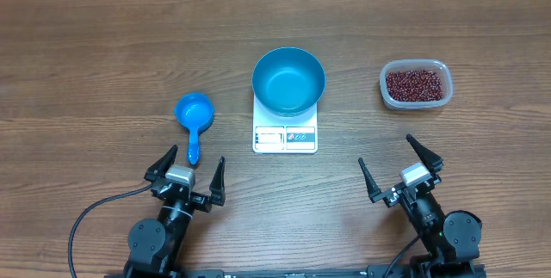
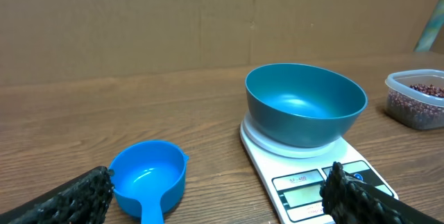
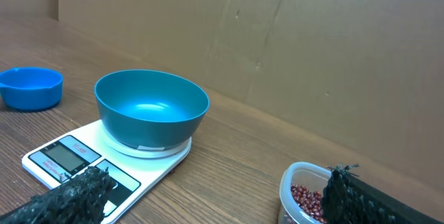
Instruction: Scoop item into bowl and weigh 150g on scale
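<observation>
An empty bright-blue bowl (image 1: 288,81) (image 2: 305,104) (image 3: 151,107) stands on the white scale (image 1: 285,138) (image 2: 305,186) (image 3: 66,158) at the table's middle. Red-brown beans (image 1: 416,84) (image 3: 305,200) fill a clear tub (image 1: 416,69) (image 2: 415,99) at the back right. A small blue handled scoop (image 1: 194,116) (image 2: 147,175) (image 3: 30,87) lies left of the scale, empty. My left gripper (image 1: 186,169) (image 2: 218,196) is open near the front edge, just in front of the scoop's handle. My right gripper (image 1: 401,165) (image 3: 215,196) is open at the front right, short of the tub. Neither touches anything.
A brown cardboard wall (image 2: 208,23) (image 3: 312,50) closes off the far side of the wooden table (image 1: 103,54). A black cable (image 1: 95,213) loops by the left arm's base.
</observation>
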Controlling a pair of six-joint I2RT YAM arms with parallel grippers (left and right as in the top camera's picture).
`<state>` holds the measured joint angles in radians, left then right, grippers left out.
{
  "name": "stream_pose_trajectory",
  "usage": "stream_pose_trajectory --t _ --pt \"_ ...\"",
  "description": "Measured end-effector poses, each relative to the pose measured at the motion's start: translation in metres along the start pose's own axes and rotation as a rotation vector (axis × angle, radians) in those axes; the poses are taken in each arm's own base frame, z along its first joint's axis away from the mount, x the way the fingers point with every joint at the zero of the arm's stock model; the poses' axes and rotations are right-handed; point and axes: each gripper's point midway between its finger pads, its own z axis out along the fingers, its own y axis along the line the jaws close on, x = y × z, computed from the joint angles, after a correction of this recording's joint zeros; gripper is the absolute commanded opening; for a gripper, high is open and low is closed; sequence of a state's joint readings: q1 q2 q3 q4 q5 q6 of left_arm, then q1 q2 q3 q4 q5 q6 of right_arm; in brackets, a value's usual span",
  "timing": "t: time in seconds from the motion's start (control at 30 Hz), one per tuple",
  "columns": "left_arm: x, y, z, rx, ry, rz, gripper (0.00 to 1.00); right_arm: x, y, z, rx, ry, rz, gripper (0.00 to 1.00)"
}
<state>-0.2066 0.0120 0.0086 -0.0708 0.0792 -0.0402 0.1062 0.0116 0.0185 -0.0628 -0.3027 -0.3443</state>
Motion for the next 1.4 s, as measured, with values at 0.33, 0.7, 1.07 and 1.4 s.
stream_pose_trajectory --t 0.33,0.7,1.07,1.4 --pt "0.000 0.000 0.000 0.000 0.000 0.000 0.99 0.000 0.000 0.000 0.000 0.000 0.000 1.00" --pt "0.000 0.001 0.000 -0.004 -0.001 0.000 0.99 0.000 0.000 0.000 0.000 0.000 0.000 1.00" --pt "0.000 -0.010 -0.001 0.057 0.017 -0.200 1.00 0.000 0.000 0.000 0.000 0.000 0.001 1.00" --pt "-0.040 -0.010 -0.039 0.009 0.150 -0.232 1.00 0.000 0.000 0.000 0.000 0.001 0.000 1.00"
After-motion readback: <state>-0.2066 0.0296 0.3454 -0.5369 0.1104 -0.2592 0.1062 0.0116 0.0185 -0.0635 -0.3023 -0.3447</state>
